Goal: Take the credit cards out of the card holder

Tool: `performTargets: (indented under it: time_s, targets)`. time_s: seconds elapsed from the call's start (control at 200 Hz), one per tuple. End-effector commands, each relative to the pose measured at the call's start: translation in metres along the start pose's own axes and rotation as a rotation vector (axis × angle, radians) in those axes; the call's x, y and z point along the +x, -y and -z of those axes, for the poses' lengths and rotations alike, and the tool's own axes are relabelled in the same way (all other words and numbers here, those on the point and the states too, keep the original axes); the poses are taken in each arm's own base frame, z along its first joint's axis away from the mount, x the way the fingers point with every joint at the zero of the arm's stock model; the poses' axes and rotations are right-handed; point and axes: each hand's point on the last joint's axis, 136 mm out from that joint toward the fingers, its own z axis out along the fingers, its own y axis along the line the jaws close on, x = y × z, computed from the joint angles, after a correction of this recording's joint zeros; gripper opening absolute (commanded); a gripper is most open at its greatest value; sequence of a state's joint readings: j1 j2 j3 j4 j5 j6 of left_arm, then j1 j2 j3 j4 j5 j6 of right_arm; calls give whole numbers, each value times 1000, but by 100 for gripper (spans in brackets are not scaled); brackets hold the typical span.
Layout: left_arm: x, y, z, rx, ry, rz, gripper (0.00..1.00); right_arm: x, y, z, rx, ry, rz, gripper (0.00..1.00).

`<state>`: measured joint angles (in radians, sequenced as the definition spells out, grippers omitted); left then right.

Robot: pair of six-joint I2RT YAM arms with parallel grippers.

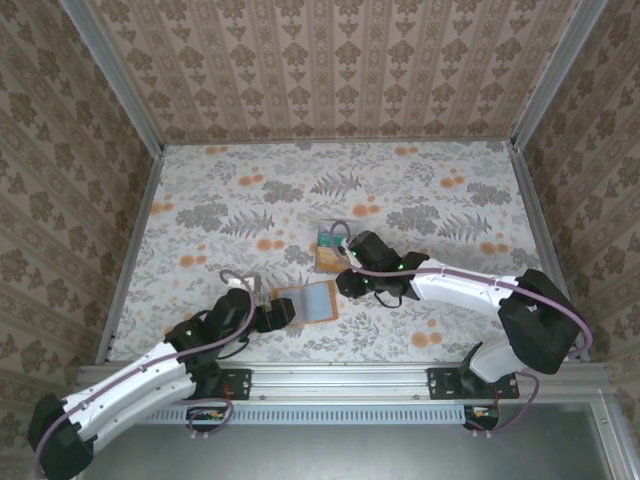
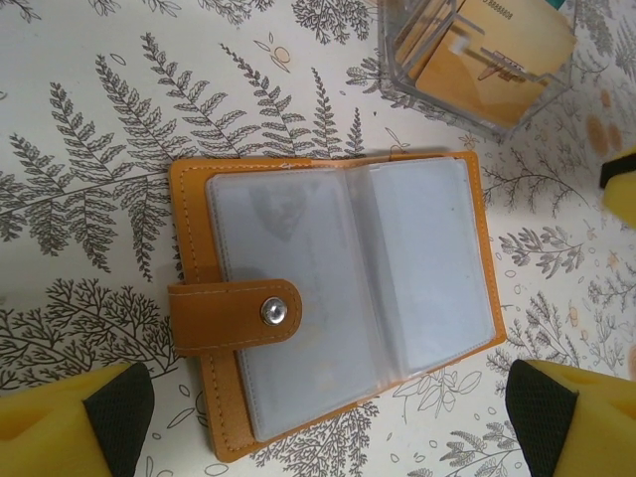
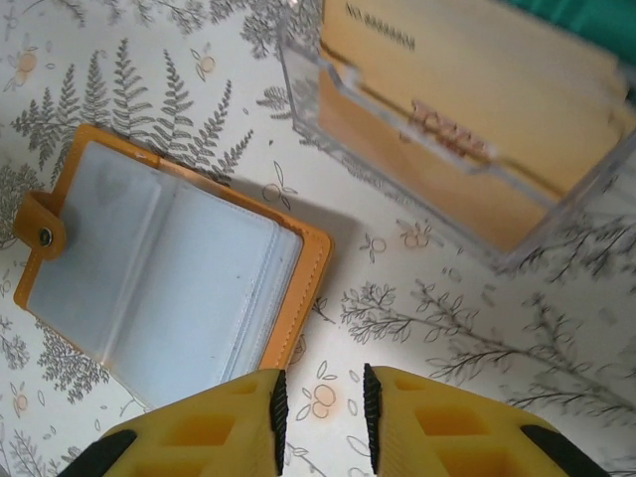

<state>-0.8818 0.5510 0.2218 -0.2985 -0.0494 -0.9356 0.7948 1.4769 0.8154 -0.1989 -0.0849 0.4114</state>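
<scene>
Orange card holder [image 2: 338, 298] lies open toward the tabletop's [image 1: 450, 190] near edge, left fingers [image 2: 70, 422] wide apart beside it. Right fingers [image 3: 199, 432] slightly apart, empty, beside credit cards [image 3: 467, 79] in a clear box [image 3: 596, 189].

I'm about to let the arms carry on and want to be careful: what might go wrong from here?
The wallet lies open and unheld, the left end effector open and clear of it, so it may slide when a card is pulled. Its snap strap crosses one sleeve and might block a card. The clear box of cards stands close; the right end effector might knock it.
</scene>
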Motion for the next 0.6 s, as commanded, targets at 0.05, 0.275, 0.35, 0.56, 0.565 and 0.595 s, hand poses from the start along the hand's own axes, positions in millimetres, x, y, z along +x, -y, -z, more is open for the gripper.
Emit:
performTargets:
  time_s: [0.05,0.275,0.35,0.56,0.565,0.595]
  targets:
    - [0,2,-6,6,-8,26,95,5,-10,-19,-8,25,-110,32]
    - [3,4,-10,6,-16,31,84,21,-24,-42,3,-25,-106,32]
    - [3,5,-12,8,-19,30,79,25,-23,-48,22,-40,-104,32]
    - [9,6,-16,10,-39,23,74,32,-19,-53,55,-57,-102,32]
    - [9,6,-16,10,-39,24,74,33,-19,-53,56,-58,-102,32]
    - [9,6,-17,7,-41,24,73,34,-18,-54,61,-62,-101,32]
